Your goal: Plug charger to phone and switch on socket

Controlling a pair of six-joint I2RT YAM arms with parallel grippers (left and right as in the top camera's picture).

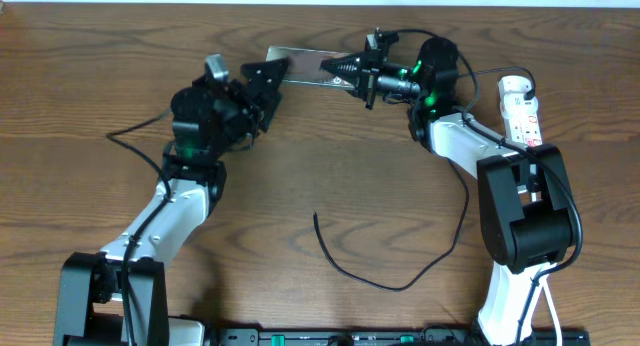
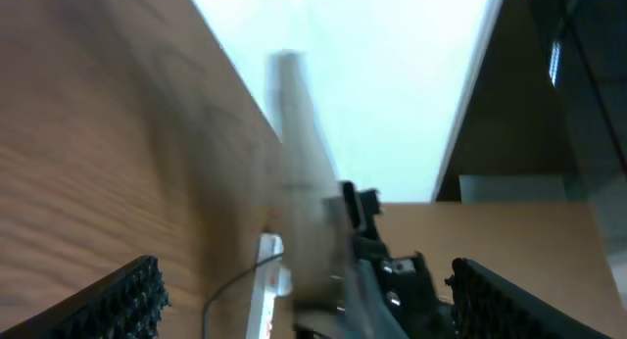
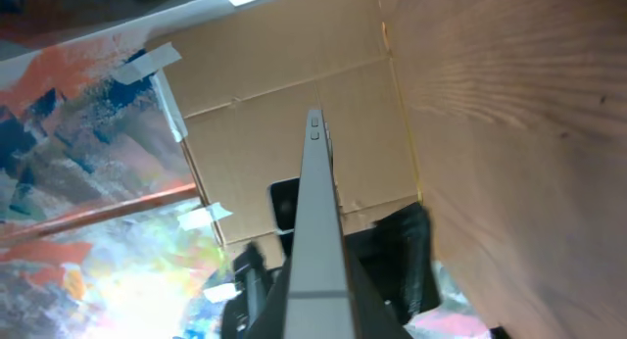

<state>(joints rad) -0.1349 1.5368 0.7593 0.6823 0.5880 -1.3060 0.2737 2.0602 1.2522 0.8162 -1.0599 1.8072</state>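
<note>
Overhead, the phone (image 1: 305, 66) sits lifted near the tabletop's (image 1: 300, 166) far edge, spanning the gap between both arms. The right hand (image 1: 345, 68) is clamped on the phone's right end. The left hand (image 1: 268, 86) sits at the phone's left end with its fingers spread wide; whether they touch the phone cannot be told. The charger (image 1: 370, 278) lies loose on the tabletop, well apart from the phone on the robot's side, its free tip pointing toward the phone. The socket (image 1: 520, 106) lies to the right of the phone, partly hidden by the right arm.

From the left wrist, blurred, the phone (image 2: 294, 163) stands edge-on between two widely parted fingers (image 2: 127, 300).

From the right wrist, the phone (image 3: 318, 241) runs edge-on straight out from the gripping hand.
</note>
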